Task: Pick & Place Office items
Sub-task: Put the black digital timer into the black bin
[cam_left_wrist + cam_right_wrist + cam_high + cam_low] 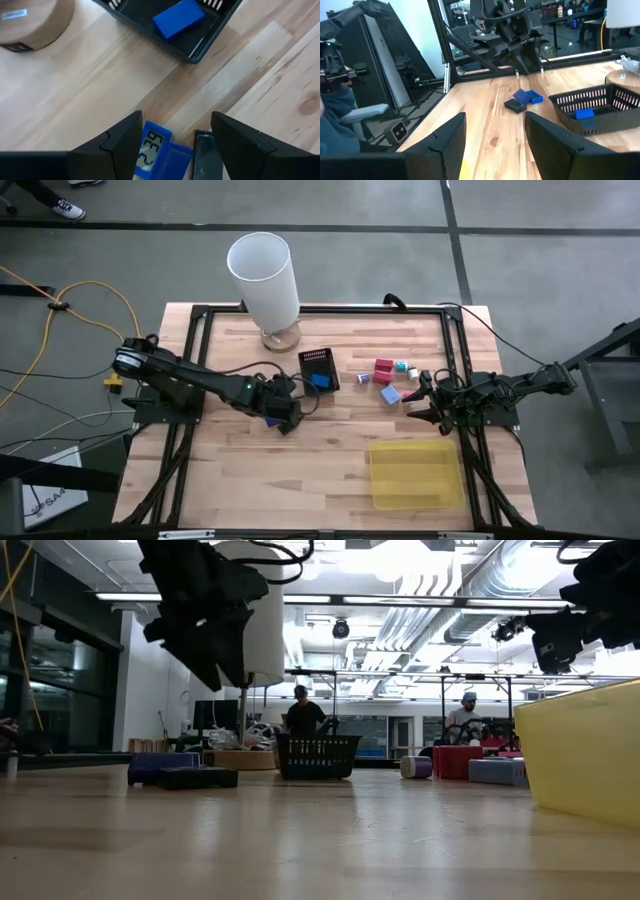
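Two dark robot arms are hanging over the wooden table (220, 470).
The open left gripper (175, 145) is hovering above blue and black office items (157, 152); the right gripper (495, 145) is waiting open near the flat yellow tray (415, 475); one blue block (320, 380) is lying in the black mesh box (318, 358).

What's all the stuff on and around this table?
Lamp: one, white shade on a round wooden base, back edge.
Mesh box: one, black, centre, with one blue piece inside.
Pieces on the bare wood: two blue and one black, beside the box, under the left arm.
Small blocks: several; red, purple, pale blue, white/teal; right of the box.
Tray: one, translucent yellow, front right.
People: two, far behind the table.
Left gripper: jaws open above the blue and black pieces.
Right gripper: jaws open, near the small blocks.
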`<state>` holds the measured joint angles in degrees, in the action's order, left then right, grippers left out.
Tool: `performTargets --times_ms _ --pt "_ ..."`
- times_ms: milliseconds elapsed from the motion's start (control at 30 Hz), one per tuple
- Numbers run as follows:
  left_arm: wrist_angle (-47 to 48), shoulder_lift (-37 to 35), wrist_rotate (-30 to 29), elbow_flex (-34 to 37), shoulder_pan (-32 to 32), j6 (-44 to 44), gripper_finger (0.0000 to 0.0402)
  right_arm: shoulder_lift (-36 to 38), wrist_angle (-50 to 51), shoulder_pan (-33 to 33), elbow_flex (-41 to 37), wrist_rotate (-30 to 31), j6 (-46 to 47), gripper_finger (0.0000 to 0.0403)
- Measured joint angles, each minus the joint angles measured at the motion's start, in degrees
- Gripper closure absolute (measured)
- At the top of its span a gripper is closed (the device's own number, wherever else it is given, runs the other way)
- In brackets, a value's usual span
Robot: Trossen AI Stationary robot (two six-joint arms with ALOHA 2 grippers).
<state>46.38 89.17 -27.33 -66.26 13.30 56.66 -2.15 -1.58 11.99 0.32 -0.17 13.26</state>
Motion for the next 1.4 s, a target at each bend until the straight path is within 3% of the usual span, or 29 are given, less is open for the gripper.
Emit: performTargets --times_ms 400,900,1400 --pt "-1.30 3.84 7.16 0.00 0.00 3.73 0.0173 -0.34 -0.05 0.00 0.00 0.00 -0.02 0.0213" --pt "-4.46 7.09 14.40 -0.02 0.00 2.36 0.0173 -0.44 0.00 0.00 0.01 0.01 0.00 0.0213" --pt "-7.34 10.06 15.10 0.00 0.00 -0.41 0.0173 -1.19 0.07 0.00 0.00 -0.02 0.00 0.0213"
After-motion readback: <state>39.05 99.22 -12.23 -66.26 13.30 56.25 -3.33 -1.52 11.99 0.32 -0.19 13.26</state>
